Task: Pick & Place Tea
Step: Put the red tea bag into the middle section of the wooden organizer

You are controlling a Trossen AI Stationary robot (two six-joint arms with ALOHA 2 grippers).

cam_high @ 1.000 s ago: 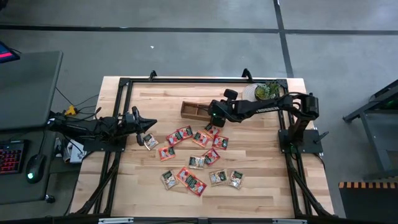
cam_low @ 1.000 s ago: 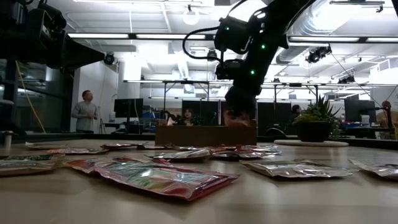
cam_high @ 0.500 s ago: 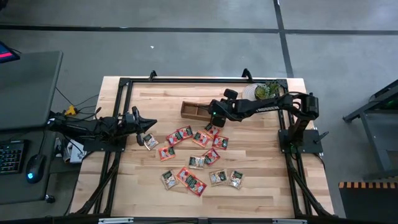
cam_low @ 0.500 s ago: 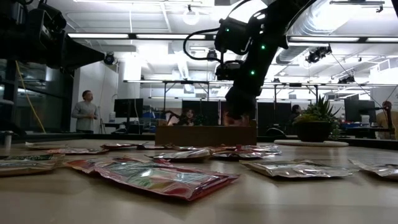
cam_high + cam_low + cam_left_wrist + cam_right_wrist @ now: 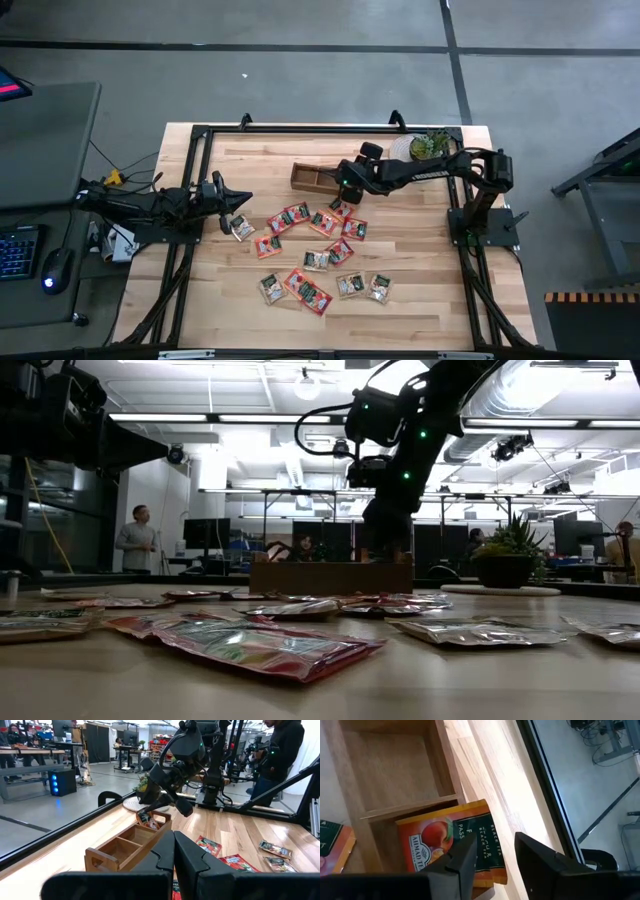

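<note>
The long wooden tray [image 5: 315, 178] stands at the table's far middle. My right gripper [image 5: 492, 850] hovers open over the compartment at the tray's right end. A red-orange tea sachet [image 5: 445, 840] stands on edge in that compartment, leaning against a wall, just beyond the fingertips. The left wrist view shows the same sachet [image 5: 146, 819] under the gripper [image 5: 150, 802]. Several more tea sachets [image 5: 315, 250], red-orange and pale, lie flat on the table nearer the front. My left gripper [image 5: 174, 855] waits shut and holding nothing at the table's left side [image 5: 240, 208].
A small potted plant [image 5: 428, 146] on a round mat stands at the far right, close to the right arm. The tray's other two compartments [image 5: 122, 845] hold nothing. A dark frame runs around the table's edge [image 5: 200, 135]. People stand in the room beyond [image 5: 135, 540].
In the low view, the red-orange sachet that showed at my right gripper's fingertips above the tray's rim has sunk behind the tray's wall. The right arm has kept its place over the tray's right end.
</note>
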